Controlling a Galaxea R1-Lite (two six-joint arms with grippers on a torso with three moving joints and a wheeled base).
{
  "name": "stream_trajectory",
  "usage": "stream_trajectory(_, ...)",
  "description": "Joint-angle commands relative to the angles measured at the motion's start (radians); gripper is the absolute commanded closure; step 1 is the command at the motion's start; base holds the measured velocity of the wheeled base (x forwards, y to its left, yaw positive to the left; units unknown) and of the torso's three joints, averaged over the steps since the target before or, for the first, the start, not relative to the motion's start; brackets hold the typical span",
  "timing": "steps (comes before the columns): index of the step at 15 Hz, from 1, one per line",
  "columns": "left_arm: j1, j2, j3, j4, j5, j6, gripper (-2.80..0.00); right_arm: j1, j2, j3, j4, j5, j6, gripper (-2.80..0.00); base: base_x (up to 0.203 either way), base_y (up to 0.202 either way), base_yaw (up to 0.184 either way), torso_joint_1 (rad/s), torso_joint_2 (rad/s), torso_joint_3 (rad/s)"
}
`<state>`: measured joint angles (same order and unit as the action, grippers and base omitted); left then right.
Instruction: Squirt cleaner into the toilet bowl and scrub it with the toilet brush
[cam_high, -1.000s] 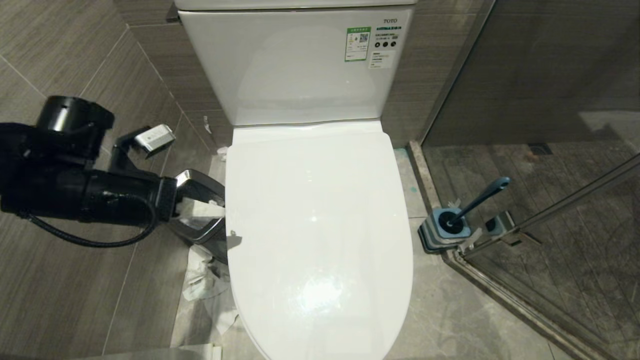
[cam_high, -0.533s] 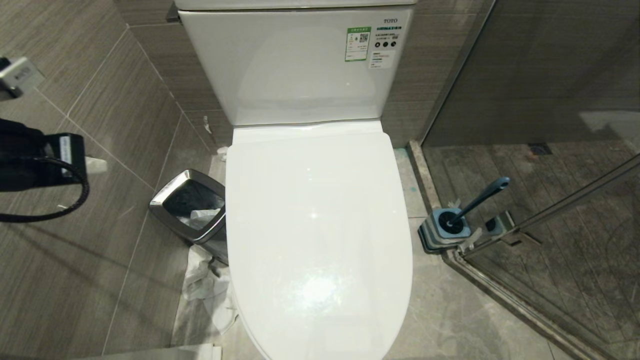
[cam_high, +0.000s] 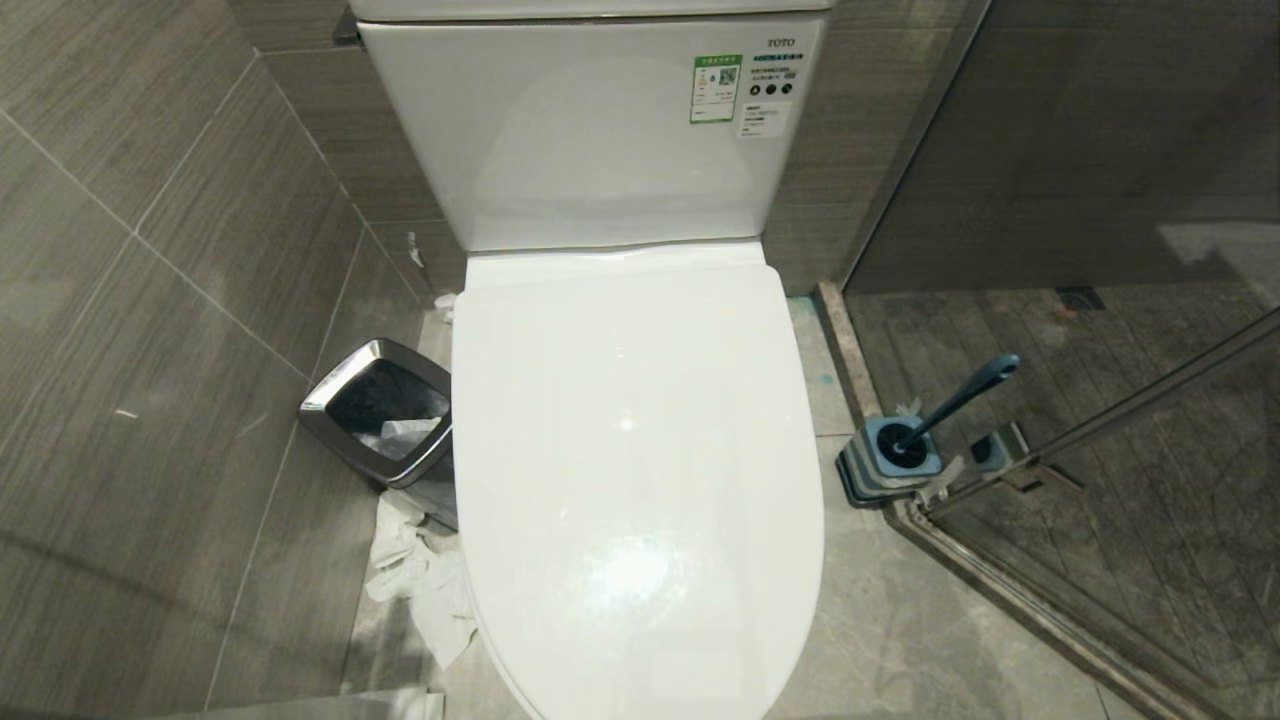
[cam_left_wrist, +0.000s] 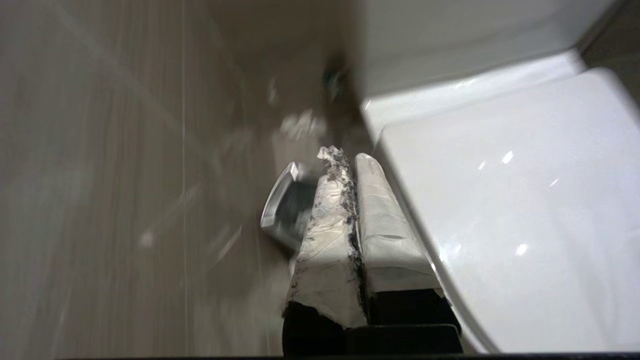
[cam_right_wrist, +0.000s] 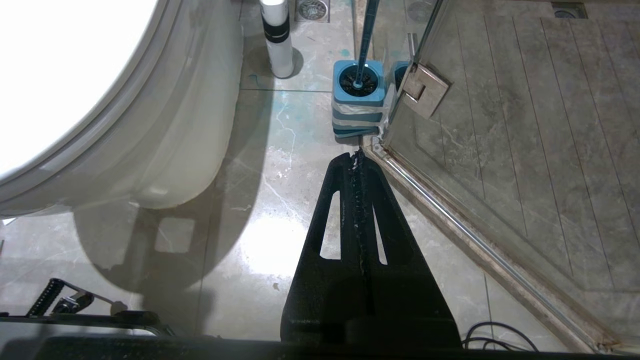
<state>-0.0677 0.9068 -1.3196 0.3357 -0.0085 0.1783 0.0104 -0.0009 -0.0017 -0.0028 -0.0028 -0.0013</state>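
Lid (cam_high: 630, 440) down over toilet bowl (cam_right_wrist: 165, 130); brush (cam_high: 955, 405) in holder (cam_high: 890, 470) on floor by shower door. Left gripper (cam_left_wrist: 350, 165) and right gripper (cam_right_wrist: 358, 156) both clenched, empty. Likely done, or the lid needs lifting next.

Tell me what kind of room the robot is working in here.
A bathroom, most likely: a white toilet with its lid down stands against tiled walls, a toilet brush sits in its holder beside it, and a glass shower door closes off the right side.

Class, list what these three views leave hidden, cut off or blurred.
- Toilet bowl interior: head view, closed lid covers it.
- Toilet brush head: right wrist view, sunk in its holder.
- Brush handle's end: same view, cut by the edge.
- Waste bin: left wrist view, blurred.
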Motion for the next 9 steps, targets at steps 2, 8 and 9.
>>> stream_trajectory(2,0.028,-0.274,0.064,-0.057,-0.213,0.044,0.00,0.000,0.001,0.000,0.000,0.000,0.000,0.00,0.000,0.000,0.000,0.000,0.00,0.000)
stream_trajectory(8,0.061,-0.617,0.232,0.014,-0.279,0.055,0.00,0.000,0.001,0.000,0.000,0.000,0.000,0.00,0.000,0.000,0.000,0.000,0.00,0.000)
stream_trajectory(9,0.068,-0.673,0.284,0.030,-0.278,0.050,0.00,0.000,0.001,0.000,0.000,0.001,0.000,0.00,0.000,0.000,0.000,0.000,0.00,0.000)
